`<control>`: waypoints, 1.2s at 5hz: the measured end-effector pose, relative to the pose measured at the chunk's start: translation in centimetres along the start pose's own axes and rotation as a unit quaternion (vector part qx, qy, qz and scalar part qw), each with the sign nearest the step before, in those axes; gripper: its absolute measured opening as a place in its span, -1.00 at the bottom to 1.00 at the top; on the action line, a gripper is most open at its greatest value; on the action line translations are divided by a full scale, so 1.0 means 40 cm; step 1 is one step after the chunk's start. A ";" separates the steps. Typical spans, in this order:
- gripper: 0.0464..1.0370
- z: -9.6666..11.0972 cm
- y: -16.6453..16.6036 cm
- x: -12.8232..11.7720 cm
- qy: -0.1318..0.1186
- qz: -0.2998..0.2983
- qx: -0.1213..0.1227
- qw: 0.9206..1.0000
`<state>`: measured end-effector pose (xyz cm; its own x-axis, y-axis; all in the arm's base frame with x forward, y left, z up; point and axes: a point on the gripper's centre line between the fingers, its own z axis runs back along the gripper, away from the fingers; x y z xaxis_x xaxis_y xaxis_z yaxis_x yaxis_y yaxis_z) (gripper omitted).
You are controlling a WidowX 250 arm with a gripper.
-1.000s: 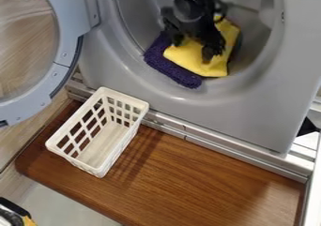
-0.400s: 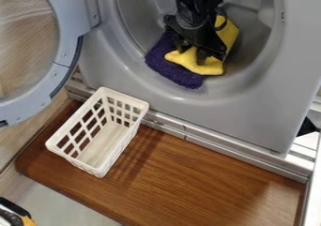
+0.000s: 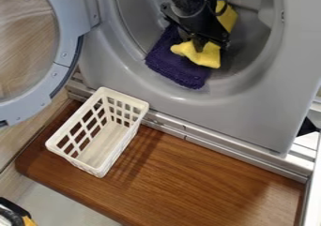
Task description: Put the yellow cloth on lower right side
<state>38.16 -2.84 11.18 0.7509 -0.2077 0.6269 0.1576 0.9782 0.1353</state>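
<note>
The black gripper (image 3: 192, 41) hangs into the drum opening at the top, shut on the yellow cloth (image 3: 205, 56). The cloth's lower part is bunched below the fingers, while another part shows behind the gripper at its upper right. Beneath and to the left of it lies the purple cloth (image 3: 171, 68), on the lower lip of the drum opening. The gripper body hides the middle of the yellow cloth.
The round door (image 3: 61, 56) stands open at the left. A white basket (image 3: 55, 144) with slotted sides rests on the brown wooden surface (image 3: 207, 183) below the machine. Metal rails (image 3: 248, 157) run along the machine's lower edge.
The yellow cloth has been drawn together and up by the gripper, so more of the purple cloth shows. The gripper is slightly higher and tilted differently. Basket and door have stayed put.
</note>
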 end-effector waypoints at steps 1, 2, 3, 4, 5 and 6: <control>-0.89 0.020 -0.062 -0.053 0.045 0.019 -0.032 0.998; -0.89 0.029 -0.162 -0.182 0.145 0.065 -0.043 0.986; -0.89 0.033 -0.267 -0.264 0.198 0.031 -0.051 0.978; -0.89 0.036 -0.372 -0.296 0.215 -0.008 -0.072 0.974; -0.89 0.002 -0.432 -0.315 0.235 -0.013 -0.091 0.968; -0.89 -0.030 -0.460 -0.312 0.224 -0.006 -0.111 0.968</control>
<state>26.66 -18.24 -0.05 0.9432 -0.2460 0.2233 0.2649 0.9625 -0.0586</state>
